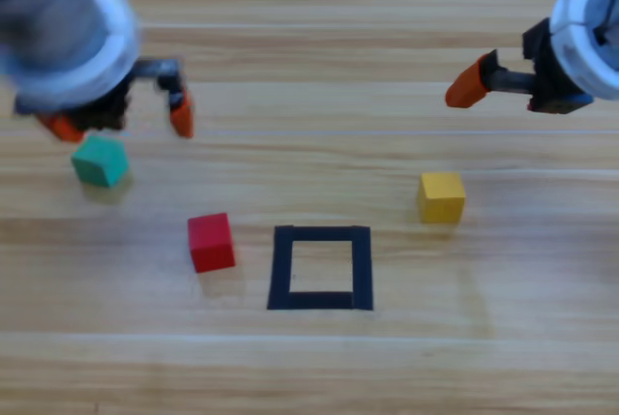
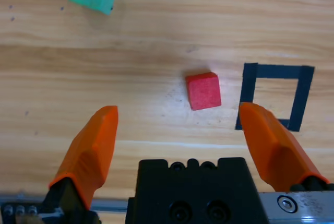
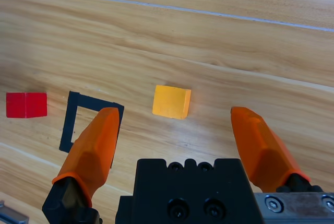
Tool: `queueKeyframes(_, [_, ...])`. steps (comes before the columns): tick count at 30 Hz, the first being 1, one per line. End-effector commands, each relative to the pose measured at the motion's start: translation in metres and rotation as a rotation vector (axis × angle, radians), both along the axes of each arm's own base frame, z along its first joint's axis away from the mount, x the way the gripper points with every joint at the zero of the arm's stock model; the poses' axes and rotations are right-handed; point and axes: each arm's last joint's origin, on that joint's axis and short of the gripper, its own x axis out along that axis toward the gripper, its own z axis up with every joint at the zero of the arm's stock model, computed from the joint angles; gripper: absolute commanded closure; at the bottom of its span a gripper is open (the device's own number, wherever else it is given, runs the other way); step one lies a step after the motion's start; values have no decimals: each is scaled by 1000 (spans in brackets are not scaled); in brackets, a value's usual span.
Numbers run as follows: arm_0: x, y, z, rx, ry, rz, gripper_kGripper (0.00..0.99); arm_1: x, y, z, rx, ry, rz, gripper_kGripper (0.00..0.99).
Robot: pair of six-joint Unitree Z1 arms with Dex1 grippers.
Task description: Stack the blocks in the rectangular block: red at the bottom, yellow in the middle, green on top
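red cube (image 1: 211, 241) upright beside black tape square (image 1: 320, 267) | left claw (image 2: 180, 130) apart | right claw (image 3: 180, 130) apart

Looking straight down from a fixed point above the wooden table (image 1: 406, 376), arms entering from the top edge. Riding on the left wrist, angled down along its orange jaws, fairly near the small red cube (image 2: 203, 91) and black tape square outline (image 2: 274, 97). Riding on the right wrist, seemingly higher, sharing that cube (image 3: 26, 105) and square (image 3: 88, 125).
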Motion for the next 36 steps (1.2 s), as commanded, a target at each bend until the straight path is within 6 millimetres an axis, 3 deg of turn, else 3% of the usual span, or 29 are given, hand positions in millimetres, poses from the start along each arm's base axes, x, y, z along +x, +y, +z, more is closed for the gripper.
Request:
queueKeyframes(1, [63, -60, -77, 165, 241, 68, 0, 10, 27, -34, -117, 121, -31, 14])
queueKeyframes(4, [73, -68, -103, 152, 321, 87, 2, 14, 44, -36, -208, 150, -37, 16])
queueKeyframes(6, [76, -67, -108, 135, 344, 110, 0, 16, 54, -41, -233, 155, -28, 16])
queueKeyframes(14, [83, -55, -94, 14, 314, 195, 2, 19, 76, -63, -286, 187, -1, 7])
queueKeyframes(21, [52, -23, -90, -118, 242, 217, 1, 26, 86, -80, -320, 218, -5, 25])
queueKeyframes(30, [54, -26, -99, -103, 250, 229, 1, 35, 94, -105, -359, 246, -6, 70])
queueKeyframes(36, [55, -34, -112, -70, 241, 237, 2, 38, 97, -112, -366, 258, -3, 182])
